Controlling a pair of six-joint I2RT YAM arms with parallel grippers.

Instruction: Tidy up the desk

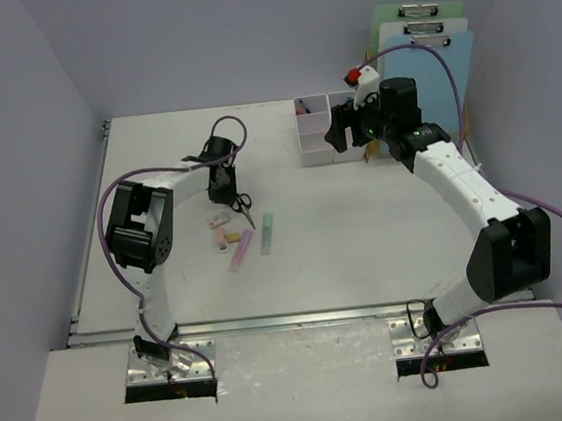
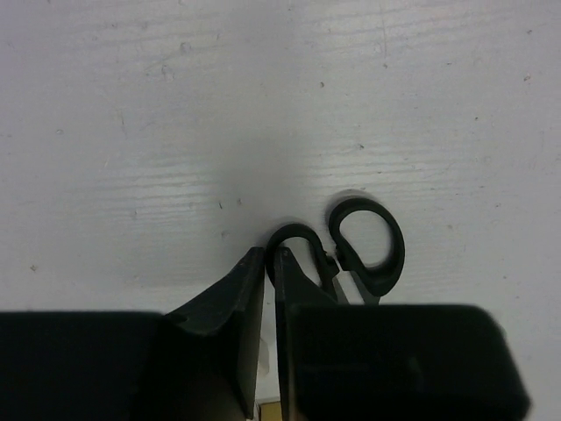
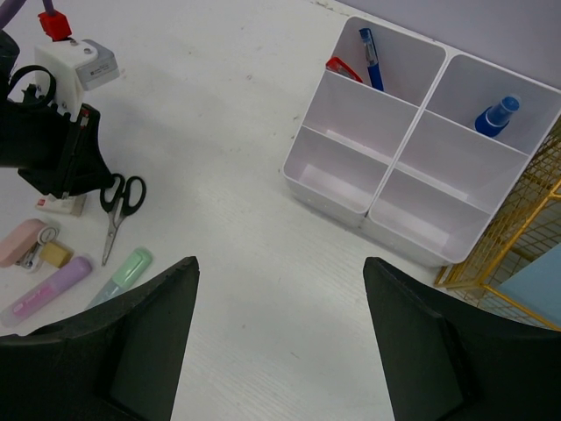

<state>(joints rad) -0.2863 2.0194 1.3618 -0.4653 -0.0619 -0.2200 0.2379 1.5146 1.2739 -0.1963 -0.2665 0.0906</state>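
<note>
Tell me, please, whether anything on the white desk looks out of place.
Yes: black-handled scissors, a purple highlighter and a green highlighter lie scattered and askew on the white desk, while the white compartmented organizer box has four compartments empty.

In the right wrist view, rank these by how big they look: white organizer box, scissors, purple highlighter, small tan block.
1. white organizer box, by far the largest.
2. scissors and purple highlighter: about alike in length, so not ranked.
3. small tan block, the smallest.

Scissors (image 2: pixel 368 250) half behind left claw (image 2: pixel 270 260)
</note>
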